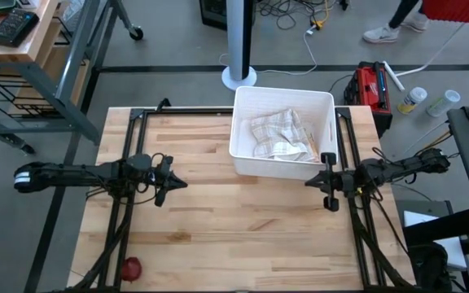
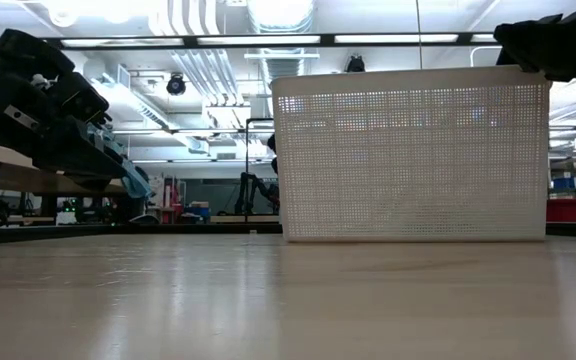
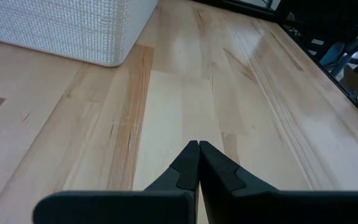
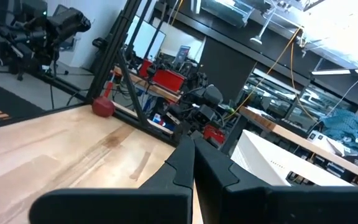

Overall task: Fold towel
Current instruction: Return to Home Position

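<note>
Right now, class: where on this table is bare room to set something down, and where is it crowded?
Bare: between left claw and right claw; the near edge right of the red object; far-left, beside the bin. Crowded: the bin's near-right corner, by that claw.

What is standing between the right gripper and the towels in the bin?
Only the wall of the white bin: the shut right gripper sits just outside it, over the table; the towels lie inside.

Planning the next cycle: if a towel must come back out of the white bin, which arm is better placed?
Probably right. The right gripper sits just off the bin's front right corner, while the left gripper is farther from it. Both pairs of jaws are shut, so either must open first.
</note>
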You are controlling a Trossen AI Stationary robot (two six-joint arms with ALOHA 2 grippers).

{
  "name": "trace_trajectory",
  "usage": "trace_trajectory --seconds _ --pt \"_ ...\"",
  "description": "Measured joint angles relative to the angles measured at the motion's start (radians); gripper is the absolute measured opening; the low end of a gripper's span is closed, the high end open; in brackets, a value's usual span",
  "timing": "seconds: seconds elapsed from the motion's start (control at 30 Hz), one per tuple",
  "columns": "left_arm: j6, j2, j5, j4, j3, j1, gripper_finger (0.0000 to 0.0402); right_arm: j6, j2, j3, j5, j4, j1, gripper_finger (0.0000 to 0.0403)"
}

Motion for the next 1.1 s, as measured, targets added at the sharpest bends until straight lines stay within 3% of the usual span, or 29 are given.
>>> trace_trajectory --seconds 1.1 --pt "0.000 0.000 0.000 0.000 0.000 0.000 0.0000 -0.017 0.000 0.000 0.000 -0.003 0.000 0.0000"
